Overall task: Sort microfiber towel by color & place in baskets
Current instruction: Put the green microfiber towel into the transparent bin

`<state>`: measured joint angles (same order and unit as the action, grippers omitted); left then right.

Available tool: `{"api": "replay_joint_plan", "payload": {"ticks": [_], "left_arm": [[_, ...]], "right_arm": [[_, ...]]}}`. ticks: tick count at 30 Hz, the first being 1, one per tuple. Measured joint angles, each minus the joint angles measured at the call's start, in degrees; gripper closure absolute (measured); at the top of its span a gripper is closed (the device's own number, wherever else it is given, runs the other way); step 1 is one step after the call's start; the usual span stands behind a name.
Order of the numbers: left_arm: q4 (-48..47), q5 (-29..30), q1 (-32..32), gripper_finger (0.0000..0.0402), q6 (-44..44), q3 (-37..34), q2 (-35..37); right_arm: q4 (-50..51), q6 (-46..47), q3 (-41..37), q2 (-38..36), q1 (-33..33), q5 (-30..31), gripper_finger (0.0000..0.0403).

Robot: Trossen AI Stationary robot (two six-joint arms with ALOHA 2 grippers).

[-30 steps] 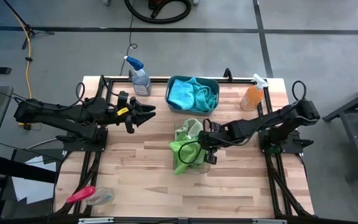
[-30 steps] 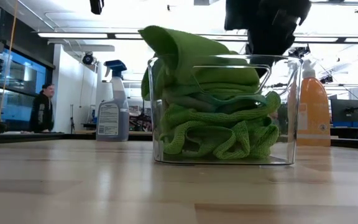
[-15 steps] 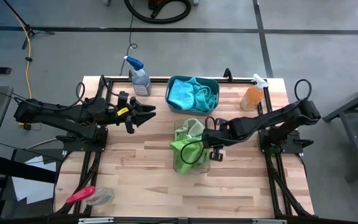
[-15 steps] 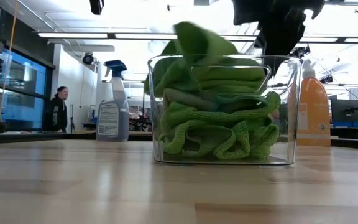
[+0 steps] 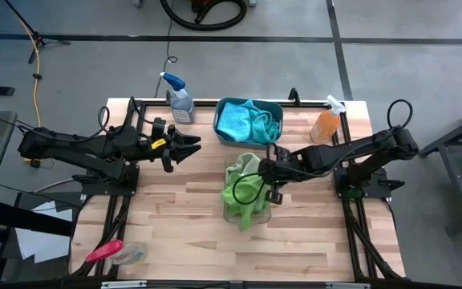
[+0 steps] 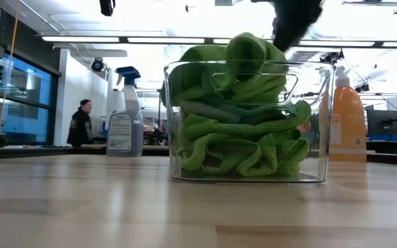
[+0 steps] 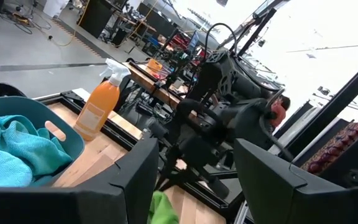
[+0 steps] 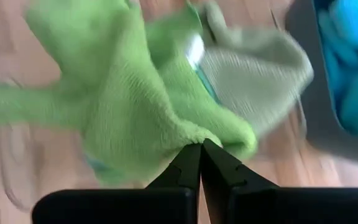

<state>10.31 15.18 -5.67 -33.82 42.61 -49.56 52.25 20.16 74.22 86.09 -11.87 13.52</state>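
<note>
Several lime green towels (image 6: pixel 240 138) fill the clear bin (image 5: pixel 267 210) at mid-table, and the top one (image 5: pixel 245 189) is heaped above its rim. My right gripper (image 5: pixel 265 172) is over the bin and shut on that top towel; it also shows in the right wrist view (image 8: pixel 201 148). Turquoise towels (image 5: pixel 243 120) lie in the teal tub (image 5: pixel 277 108) at the far edge. My left gripper (image 5: pixel 189 147) hovers open and empty to the left of the tub, its fingers apart in the left wrist view (image 7: pixel 194 168). My right gripper pinches a fold of the top green towel (image 8: pixel 191 130) between its two fingertips. The fingers come from the table's right, slanting down. The held fold stands above the bin's rim (image 6: pixel 253 48), and the rest of the towel lies slack on the pile in the bin.
A clear spray bottle with a blue head (image 5: pixel 180 100) stands left of the tub, and an orange one (image 5: pixel 326 124) stands to its right. A red-handled tool (image 5: pixel 103 251) lies at the near left corner. Bare wood lies near the front edge. A person (image 6: pixel 81 124) walks in the room behind.
My right gripper has risen, staying shut on the green towel. The towel's raised fold now stands nearer the bin's middle.
</note>
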Motion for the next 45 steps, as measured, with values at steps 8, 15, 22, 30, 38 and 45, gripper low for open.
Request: {"api": "replay_joint_plan", "payload": {"ticks": [8,15,22,30,38,45], "left_arm": [[0.0,0.0,0.0,0.0204,0.0,0.0,0.0],[0.0,0.0,0.0,0.0204,-0.2,0.0,0.0],[0.0,0.0,0.0,0.0204,-0.5,0.0,0.0],[0.0,0.0,0.0,0.0204,-0.5,0.0,0.0],[-0.1,0.0,0.0,0.0204,-0.1,0.0,0.0],[-0.1,0.0,0.0,0.0204,-0.1,0.0,0.0]], "right_arm": [[-9.6,-0.7,0.0,4.1,1.1,0.0,0.0397],[-10.8,-0.7,0.0,11.9,3.0,-0.4,0.0397],[-10.7,-1.0,0.0,19.1,4.9,-3.7,0.0397],[-10.7,-0.9,0.1,18.3,5.9,-5.3,0.0396],[-8.6,-0.1,0.0,12.7,6.0,-6.9,0.0296],[-5.1,-3.7,0.0,6.9,5.8,-5.7,0.0187]]}}
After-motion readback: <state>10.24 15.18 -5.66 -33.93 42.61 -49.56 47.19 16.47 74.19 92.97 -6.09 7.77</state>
